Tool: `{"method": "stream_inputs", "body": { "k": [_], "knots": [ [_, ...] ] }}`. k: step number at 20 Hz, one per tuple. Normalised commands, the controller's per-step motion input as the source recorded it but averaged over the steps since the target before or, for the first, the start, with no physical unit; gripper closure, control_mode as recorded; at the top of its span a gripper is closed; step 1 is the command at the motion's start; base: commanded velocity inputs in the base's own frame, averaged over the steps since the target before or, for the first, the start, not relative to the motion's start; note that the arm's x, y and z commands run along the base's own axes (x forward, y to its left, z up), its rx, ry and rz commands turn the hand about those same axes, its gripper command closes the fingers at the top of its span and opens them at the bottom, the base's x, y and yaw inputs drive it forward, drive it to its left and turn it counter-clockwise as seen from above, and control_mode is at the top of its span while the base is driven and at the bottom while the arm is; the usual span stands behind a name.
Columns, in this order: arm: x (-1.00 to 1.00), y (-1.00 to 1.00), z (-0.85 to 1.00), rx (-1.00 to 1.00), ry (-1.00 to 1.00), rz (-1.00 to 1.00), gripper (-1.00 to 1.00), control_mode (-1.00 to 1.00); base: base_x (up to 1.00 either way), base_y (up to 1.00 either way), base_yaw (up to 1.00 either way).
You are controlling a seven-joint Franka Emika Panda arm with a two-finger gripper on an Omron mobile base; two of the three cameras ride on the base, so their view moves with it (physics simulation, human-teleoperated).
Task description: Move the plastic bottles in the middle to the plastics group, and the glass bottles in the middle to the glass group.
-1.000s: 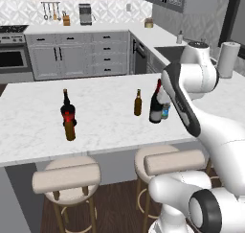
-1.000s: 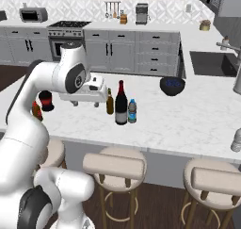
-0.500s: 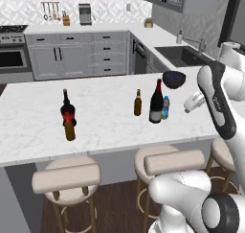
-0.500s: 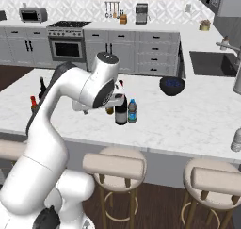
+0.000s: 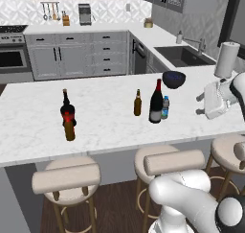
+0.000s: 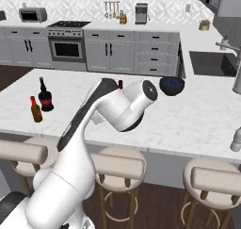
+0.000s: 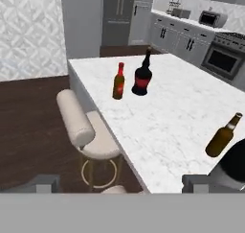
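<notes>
The small bluish plastic bottle [image 5: 165, 107] stands near the middle of the white marble island counter [image 5: 105, 131], just beside the tall black wine bottle [image 5: 156, 102] with its red foil top and pale label; the two look close enough to touch, though I cannot say for sure. The slim olive-brown beer bottle [image 5: 138, 103] stands a little apart from the wine bottle, on the side away from the plastic one. All three are upright and sit roughly midway between the counter's stool-side edge and its far edge. Toward the counter's far end from the sink, the dark round-shouldered bottle with a red label [image 5: 67, 110] and the stubby amber bottle [image 5: 70, 129] stand together, the amber one nearer the stool-side edge; they show in the hand view too. A dark blue bowl [image 5: 173, 78] rests nearer the sink-side end, close to the far edge. The gripper [image 5: 199, 105] hangs over the counter's sink-side end, well apart from the middle bottles, its fingers spread wide with nothing between them. Padded stools [image 5: 67, 177] line the near edge.
</notes>
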Motion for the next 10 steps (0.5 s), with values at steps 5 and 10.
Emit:
{"method": "stream_inputs", "body": {
  "k": [5, 10],
  "knots": [
    [0.30, -0.13, 0.00, 0.40, -0.27, 0.19, -1.00, -1.00, 0.00, 0.00, 0.00],
    [0.26, -0.02, 0.02, 0.35, -0.08, 0.09, -1.00, -1.00, 0.00, 0.00, 0.00]
  ]
}}
